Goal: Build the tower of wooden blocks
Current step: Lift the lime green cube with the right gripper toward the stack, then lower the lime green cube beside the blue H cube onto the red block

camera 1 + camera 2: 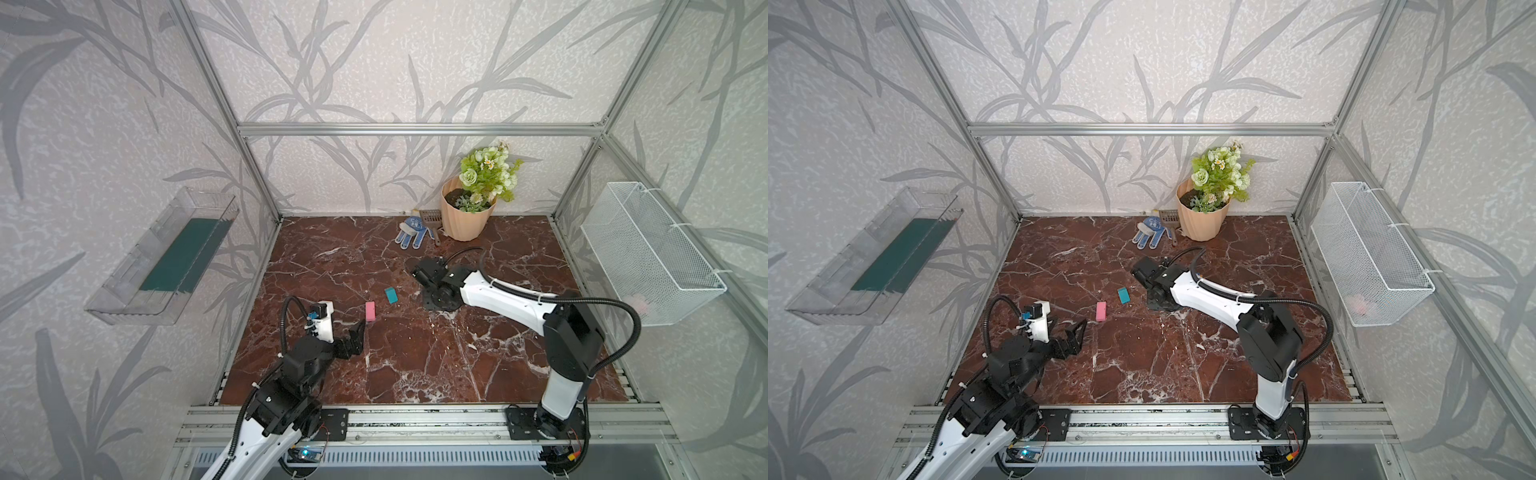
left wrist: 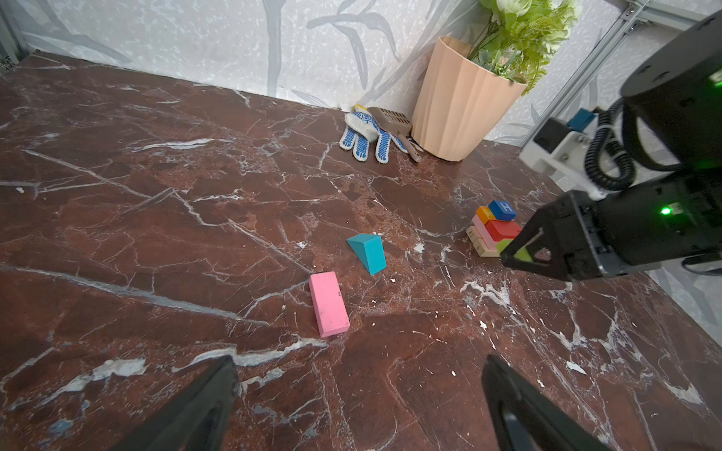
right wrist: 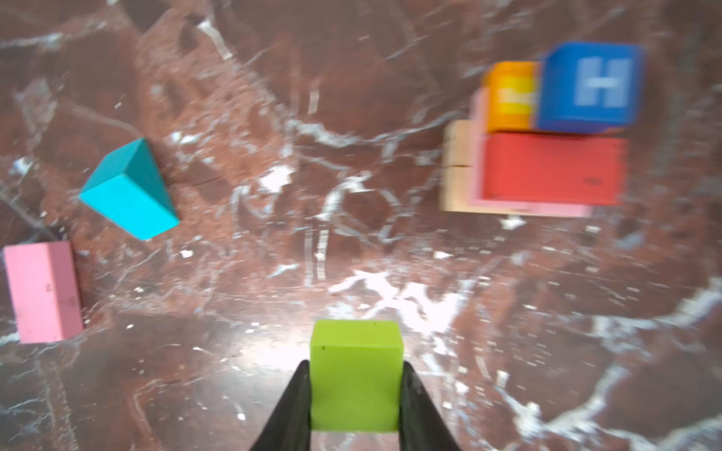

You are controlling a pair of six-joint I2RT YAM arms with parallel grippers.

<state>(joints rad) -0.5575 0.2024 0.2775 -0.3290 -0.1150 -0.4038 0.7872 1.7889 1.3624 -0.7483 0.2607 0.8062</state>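
Observation:
My right gripper [image 3: 355,367] is shut on a lime green block [image 3: 355,375], held just above the marble beside the tower [image 3: 547,156]. That low stack shows tan and pink at the bottom, then red, with an orange block and a blue H cube [image 3: 590,86] on top. In the left wrist view the tower [image 2: 494,230] stands just behind the right gripper [image 2: 519,254]. The right arm hides it in both top views. A teal wedge [image 1: 390,294] and a pink block [image 1: 370,311] lie loose mid-table. My left gripper [image 2: 361,363] stands open and empty, short of the pink block [image 2: 328,303].
A peach flowerpot [image 1: 463,220] with green flowers stands at the back, with a blue-dotted glove [image 1: 411,232] and a small scoop [image 1: 430,220] beside it. A white wire basket [image 1: 648,249] hangs on the right wall and a clear tray [image 1: 162,257] on the left.

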